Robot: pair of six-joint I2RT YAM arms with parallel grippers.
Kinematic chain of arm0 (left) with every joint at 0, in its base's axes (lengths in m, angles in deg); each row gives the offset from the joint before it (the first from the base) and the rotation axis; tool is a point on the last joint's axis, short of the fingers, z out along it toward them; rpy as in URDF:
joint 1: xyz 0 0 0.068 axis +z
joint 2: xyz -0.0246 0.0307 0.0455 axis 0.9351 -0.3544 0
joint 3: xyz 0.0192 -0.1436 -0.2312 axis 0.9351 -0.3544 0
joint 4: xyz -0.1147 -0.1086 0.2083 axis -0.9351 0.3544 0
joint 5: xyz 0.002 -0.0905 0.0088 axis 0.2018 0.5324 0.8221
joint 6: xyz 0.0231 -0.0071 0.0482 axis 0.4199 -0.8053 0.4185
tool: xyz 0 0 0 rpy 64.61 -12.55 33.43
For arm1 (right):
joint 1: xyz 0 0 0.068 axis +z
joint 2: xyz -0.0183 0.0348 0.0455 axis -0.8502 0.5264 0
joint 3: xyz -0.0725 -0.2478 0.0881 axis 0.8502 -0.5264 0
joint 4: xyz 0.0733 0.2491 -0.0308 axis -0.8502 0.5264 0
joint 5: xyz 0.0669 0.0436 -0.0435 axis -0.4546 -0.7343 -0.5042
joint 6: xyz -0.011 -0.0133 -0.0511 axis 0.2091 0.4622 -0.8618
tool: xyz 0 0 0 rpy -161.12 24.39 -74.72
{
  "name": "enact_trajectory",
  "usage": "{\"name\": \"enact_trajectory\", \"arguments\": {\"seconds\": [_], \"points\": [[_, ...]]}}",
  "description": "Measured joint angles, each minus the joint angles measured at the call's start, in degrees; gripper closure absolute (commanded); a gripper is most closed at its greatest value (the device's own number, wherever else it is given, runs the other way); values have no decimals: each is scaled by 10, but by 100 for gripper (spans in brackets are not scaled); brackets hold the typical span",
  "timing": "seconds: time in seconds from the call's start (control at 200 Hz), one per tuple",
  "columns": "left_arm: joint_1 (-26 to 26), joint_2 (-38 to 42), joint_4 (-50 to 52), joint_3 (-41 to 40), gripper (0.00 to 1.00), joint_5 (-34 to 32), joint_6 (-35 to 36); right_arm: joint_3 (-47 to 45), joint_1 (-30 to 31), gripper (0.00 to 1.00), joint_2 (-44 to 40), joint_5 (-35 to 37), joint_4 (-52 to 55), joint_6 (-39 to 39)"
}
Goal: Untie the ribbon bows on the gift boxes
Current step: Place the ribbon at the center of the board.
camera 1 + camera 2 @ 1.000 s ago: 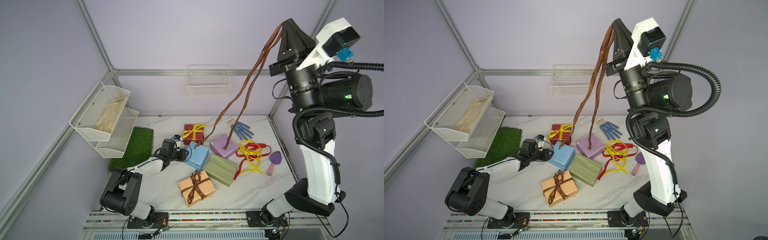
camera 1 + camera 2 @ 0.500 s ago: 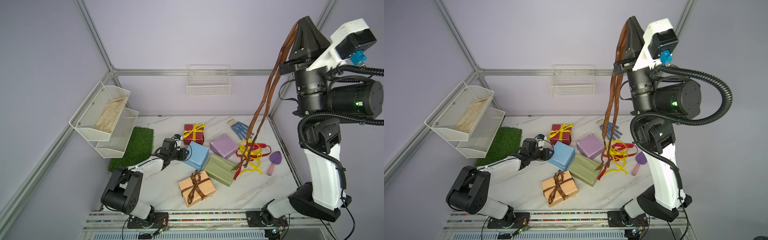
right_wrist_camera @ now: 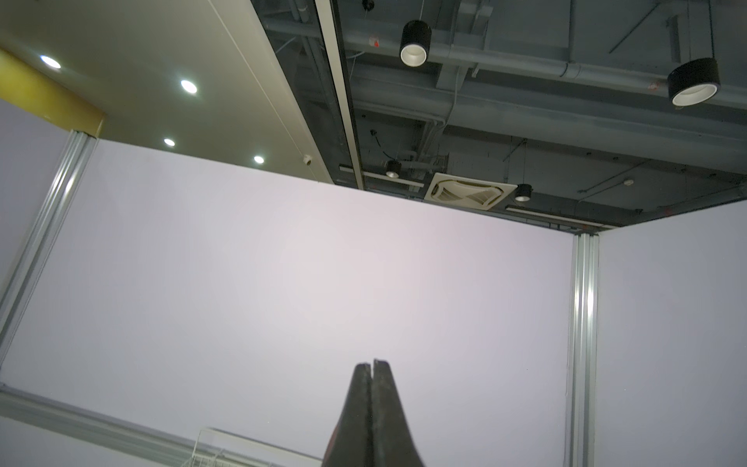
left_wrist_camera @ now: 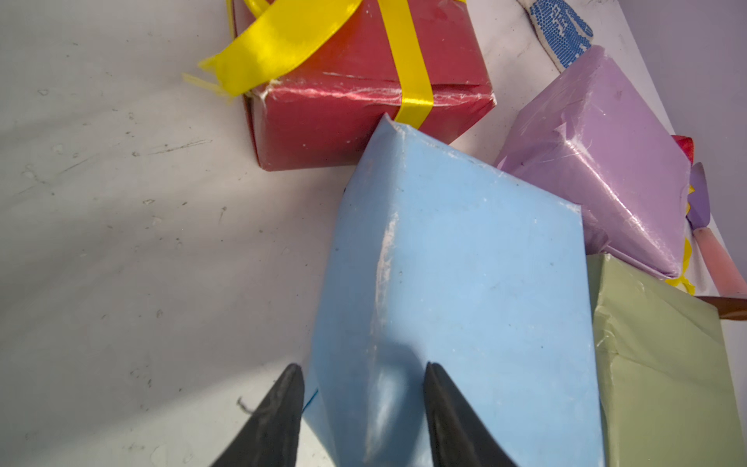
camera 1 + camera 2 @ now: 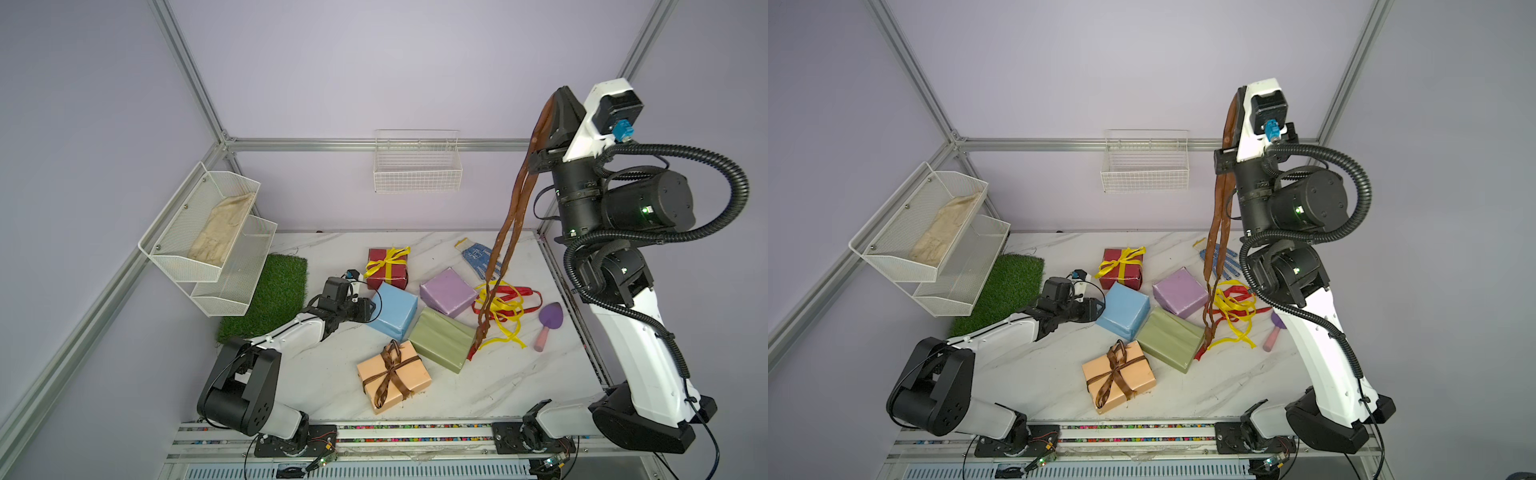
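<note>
Right gripper (image 5: 561,93): fingers clenched on the brown ribbon (image 5: 517,208), high above the table (image 5: 332,374); the ends hang near the olive box (image 5: 442,338).
Left gripper (image 4: 361,366): fingers released, astride a corner of the light blue box (image 4: 444,263).
Risk: if dropped here, the brown ribbon may tangle in the loose ribbons (image 5: 503,307).
Views: the right wrist view shows mostly wall and ceiling; both top views show the hanging ribbon.

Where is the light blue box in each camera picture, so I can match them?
Top view: light blue box, mid-table.
Top view: light blue box, mid-table too.
Left wrist view: light blue box in the foreground, one corner between the jaws of the left gripper.
Right wrist view: not in it.
Landmark: the dark red box with the yellow ribbon, beside its far corner in all three.
</note>
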Motion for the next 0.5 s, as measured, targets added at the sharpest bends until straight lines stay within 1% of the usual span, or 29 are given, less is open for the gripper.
{"name": "enact_trajectory", "arguments": {"seconds": [0.315,0.5], "points": [[1,23,46,3,48,-16,5,-169,-4,100,-82,91,-46,-12],[2,43,70,3,48,-26,14,-219,-7,100,-113,122,-56,-12]]}}
